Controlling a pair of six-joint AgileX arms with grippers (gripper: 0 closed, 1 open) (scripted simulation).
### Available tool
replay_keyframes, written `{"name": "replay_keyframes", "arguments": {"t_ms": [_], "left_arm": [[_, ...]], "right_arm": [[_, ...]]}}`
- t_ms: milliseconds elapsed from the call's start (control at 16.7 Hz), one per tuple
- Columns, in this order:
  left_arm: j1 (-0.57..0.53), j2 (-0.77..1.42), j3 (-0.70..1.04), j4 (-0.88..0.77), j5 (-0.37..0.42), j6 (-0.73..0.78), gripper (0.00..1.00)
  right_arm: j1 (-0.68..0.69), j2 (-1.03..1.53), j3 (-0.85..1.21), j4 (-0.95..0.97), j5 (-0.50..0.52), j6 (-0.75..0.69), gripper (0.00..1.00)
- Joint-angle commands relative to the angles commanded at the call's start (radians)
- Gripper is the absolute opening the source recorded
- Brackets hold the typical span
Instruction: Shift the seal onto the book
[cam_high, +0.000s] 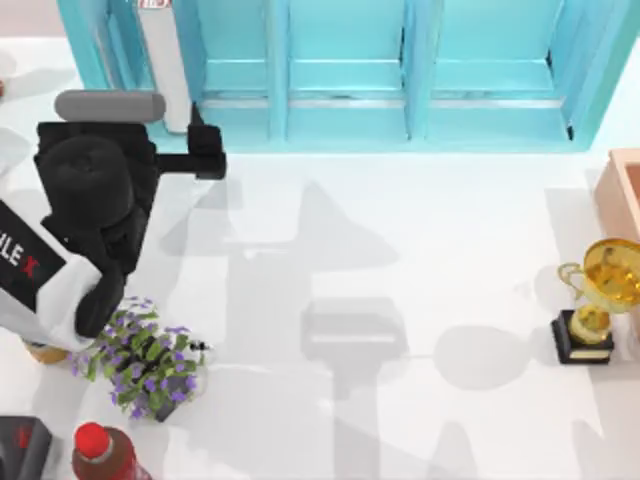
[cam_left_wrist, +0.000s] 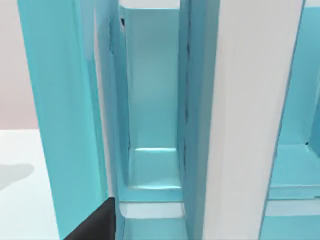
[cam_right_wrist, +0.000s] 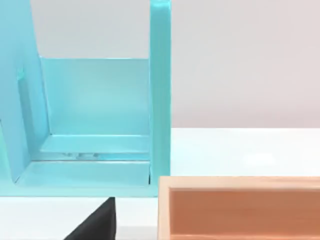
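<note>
Book (cam_high: 165, 70): stands on end with its white page edges outward, just ahead of the left gripper (cam_high: 205, 150), against the left end of the shelf (cam_high: 420, 120). In the left wrist view it rises as a broad white slab with a teal cover edge (cam_left_wrist: 255, 115), close in front of the camera.
Shelf: teal and open-fronted, it runs along the far side of the table, directly ahead of both grippers.
Left gripper: raised at the shelf's lower front edge, beside the foot of the book. How far open it is cannot be told, and nothing is seen in its hold.
Right gripper (cam_right_wrist: 97, 222): idle, facing the shelf's end compartment with a wooden box (cam_right_wrist: 240, 207) just ahead of it. Its opening cannot be told either.
Seal: where it lies cannot be told.
Step in hand: judged an early one. The seal is neither gripped nor set on the book, and the left arm is up at the shelf by the book.
Next move: likely calls for finding the seal and closing on its narrow sides. The book stands upright, so it offers only a thin top edge to set the seal on, which would leave the seal poorly balanced unless the book lies flat.
</note>
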Motion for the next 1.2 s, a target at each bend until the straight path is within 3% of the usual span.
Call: {"name": "replay_keyframes", "arguments": {"t_ms": [660, 1200], "left_arm": [[-0.006, 0.060, 0.041, 0.021, -0.009, 0.002, 1.00], [0.027, 0.232, 0.402, -0.169, 0.029, 0.003, 1.00]], "right_arm": [[0.000, 0.000, 0.000, 0.000, 0.000, 0.000, 1.00], [0.000, 0.000, 0.000, 0.000, 0.000, 0.000, 1.00]]}}
